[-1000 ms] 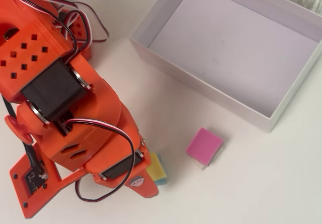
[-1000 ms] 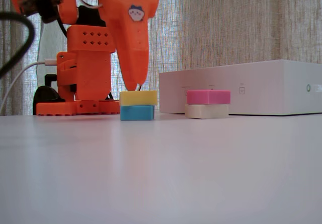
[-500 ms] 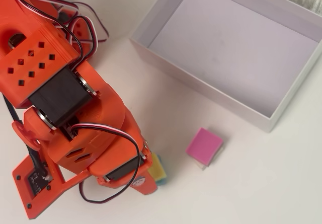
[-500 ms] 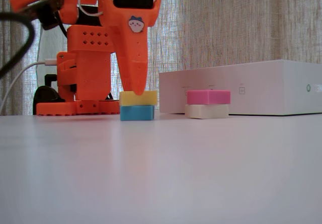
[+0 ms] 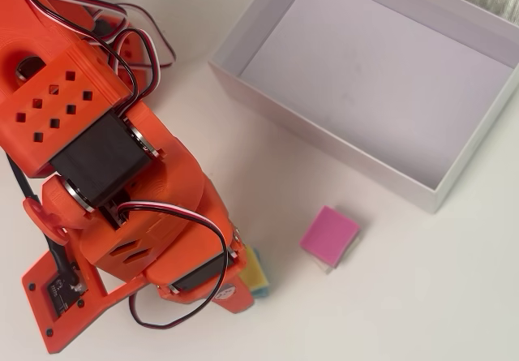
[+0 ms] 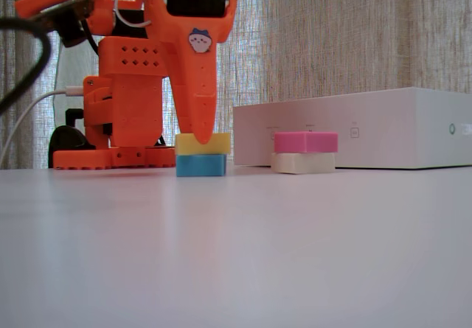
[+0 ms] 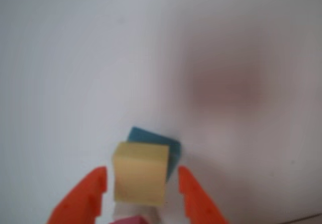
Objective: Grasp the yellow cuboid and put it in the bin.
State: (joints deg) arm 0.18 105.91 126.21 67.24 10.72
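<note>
The yellow cuboid [image 7: 141, 178] lies stacked on a light-blue block [image 7: 152, 137], slightly turned against it. In the wrist view my gripper [image 7: 142, 172] is open, with one orange finger [image 7: 88, 196] on each side of the cuboid and a small gap on both sides. From the fixed view the fingertip [image 6: 200, 138] reaches down over the yellow cuboid [image 6: 203, 144] on the blue block [image 6: 200, 165]. In the overhead view only a corner of the yellow cuboid [image 5: 258, 270] shows beside the arm. The bin [image 5: 381, 77] lies open at the upper right.
A pink block [image 5: 328, 235] sits on a whitish block [image 6: 302, 163] between the stack and the bin [image 6: 354, 127]. The arm's orange base [image 6: 122, 114] with its cables stands behind the stack at the left. A curtain hangs behind the table.
The gripper has come down from just above the yellow cuboid until its fingers reach beside it. The blocks have not moved.
</note>
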